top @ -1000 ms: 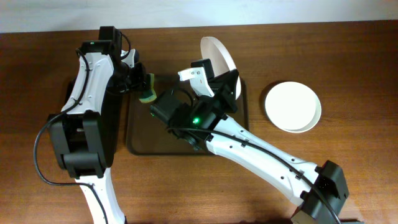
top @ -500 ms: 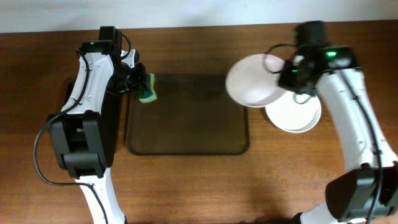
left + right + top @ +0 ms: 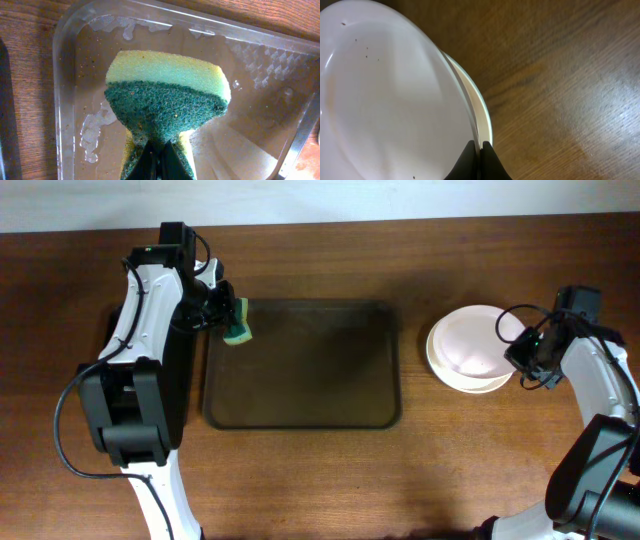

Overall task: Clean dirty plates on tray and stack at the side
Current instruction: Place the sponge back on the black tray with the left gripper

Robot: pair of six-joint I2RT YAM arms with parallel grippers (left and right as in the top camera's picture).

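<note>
Right of the tray [image 3: 300, 418], the right tool [image 3: 480, 146] pinches the top plate [image 3: 465, 340]; lay it flat on the bottom plate [image 3: 470, 386]; the left tool [image 3: 159, 152] pinches the sponge [image 3: 167, 95].

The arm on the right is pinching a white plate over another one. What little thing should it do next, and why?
Probably open the right gripper and let go. The held plate sits nearly centred over the lower plate, pinched only by its rim, and the tray holds no plates. I cannot tell whether the two plates touch yet, so the release should be gentle.
</note>
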